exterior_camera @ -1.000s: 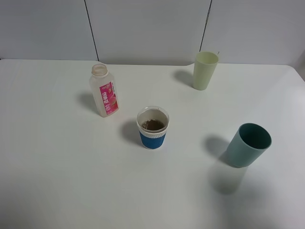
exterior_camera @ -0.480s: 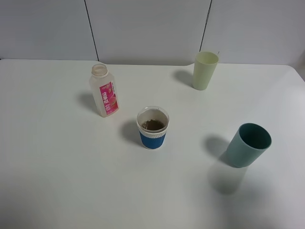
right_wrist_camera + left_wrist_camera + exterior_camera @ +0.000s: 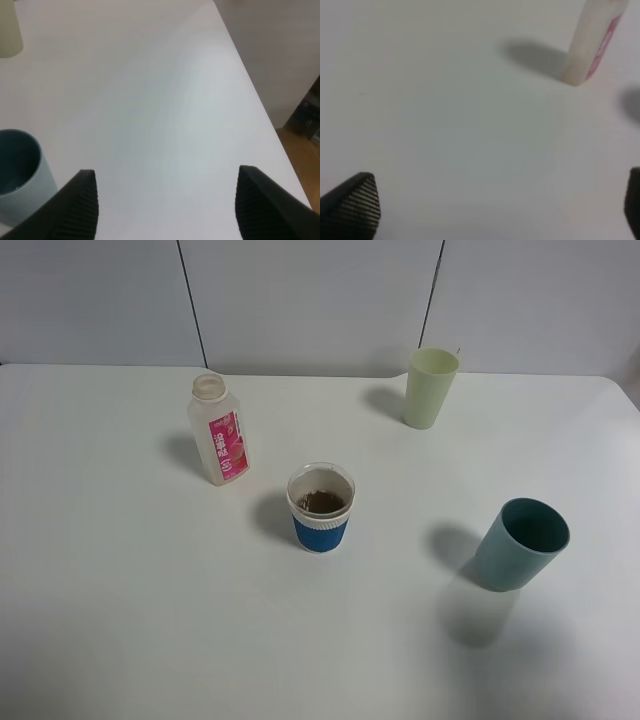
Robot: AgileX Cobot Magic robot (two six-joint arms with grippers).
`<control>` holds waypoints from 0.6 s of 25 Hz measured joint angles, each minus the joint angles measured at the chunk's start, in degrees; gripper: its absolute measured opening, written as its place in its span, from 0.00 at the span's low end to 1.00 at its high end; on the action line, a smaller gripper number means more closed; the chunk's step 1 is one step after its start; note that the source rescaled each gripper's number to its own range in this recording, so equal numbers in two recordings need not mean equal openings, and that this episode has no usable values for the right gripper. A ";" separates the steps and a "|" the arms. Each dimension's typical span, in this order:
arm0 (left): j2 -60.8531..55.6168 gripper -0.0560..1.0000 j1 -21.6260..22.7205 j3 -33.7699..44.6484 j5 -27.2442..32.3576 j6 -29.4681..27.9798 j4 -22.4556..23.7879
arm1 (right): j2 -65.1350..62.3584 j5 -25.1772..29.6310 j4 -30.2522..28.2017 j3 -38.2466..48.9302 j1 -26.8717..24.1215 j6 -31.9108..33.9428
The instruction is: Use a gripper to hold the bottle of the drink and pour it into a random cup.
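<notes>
The bottle (image 3: 218, 443) stands upright and uncapped on the white table (image 3: 120, 590), left of centre, looking nearly empty. It also shows in the left wrist view (image 3: 592, 42). The blue-sleeved white cup (image 3: 321, 507) stands at the centre with brown liquid inside. Neither arm shows in the exterior view. My left gripper (image 3: 500, 205) is open and empty, well back from the bottle. My right gripper (image 3: 167, 205) is open and empty above the table's right side.
A tall pale green cup (image 3: 430, 387) stands at the back right, its base also in the right wrist view (image 3: 9, 35). A teal plastic cup (image 3: 521, 544) stands at the right, also in the right wrist view (image 3: 20, 175). The table's right edge (image 3: 250, 85) runs close by.
</notes>
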 joint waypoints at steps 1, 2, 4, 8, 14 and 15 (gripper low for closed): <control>0.00 1.00 0.00 0.00 0.00 0.00 0.00 | 0.00 0.00 0.00 0.00 0.00 0.00; 0.00 1.00 0.00 0.00 0.00 0.00 0.00 | 0.00 0.00 0.00 0.00 0.00 0.00; 0.00 1.00 0.00 0.00 0.00 0.00 0.00 | 0.00 0.00 0.00 0.00 0.00 0.00; 0.00 1.00 0.00 0.00 0.00 0.00 0.00 | 0.00 0.00 0.00 0.00 0.00 0.00; 0.00 1.00 0.00 0.00 0.00 0.00 0.00 | 0.00 0.00 0.00 0.00 0.00 0.00; 0.00 1.00 0.00 0.00 0.00 0.00 0.00 | 0.00 0.00 0.00 0.00 0.00 0.00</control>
